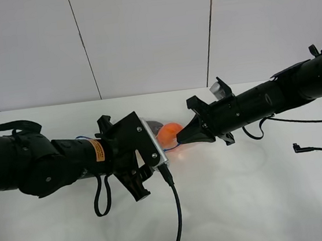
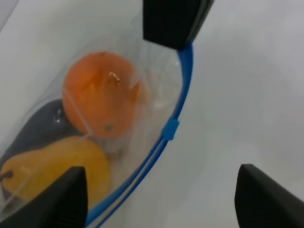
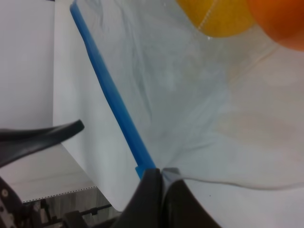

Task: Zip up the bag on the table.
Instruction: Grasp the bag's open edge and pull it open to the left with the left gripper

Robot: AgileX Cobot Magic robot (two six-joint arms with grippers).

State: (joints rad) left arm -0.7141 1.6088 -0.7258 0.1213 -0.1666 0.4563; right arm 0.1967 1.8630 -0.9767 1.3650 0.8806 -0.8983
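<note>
The clear bag [image 2: 142, 85] lies on the white table [image 1: 245, 192]. It holds an orange ball [image 2: 99, 95], a yellow pear shape [image 2: 61, 166] and a dark item [image 2: 38, 128]. In the high view the bag [image 1: 169, 134] sits between the two grippers. Its blue zipper strip [image 2: 183, 90] carries a small blue slider [image 2: 170, 128]; past the slider the strip splits into two lines. My right gripper [image 1: 180, 137] is shut on the end of the zipper strip [image 3: 118, 109], pinching the bag's corner [image 3: 159, 173]. My left gripper [image 2: 159, 173] is open, its jaws wide apart above the slider.
A black cable [image 1: 177, 217] hangs from the left arm across the front of the table. Another loose cable with a plug [image 1: 304, 148] lies at the right. The back wall is grey panels [image 1: 145, 35].
</note>
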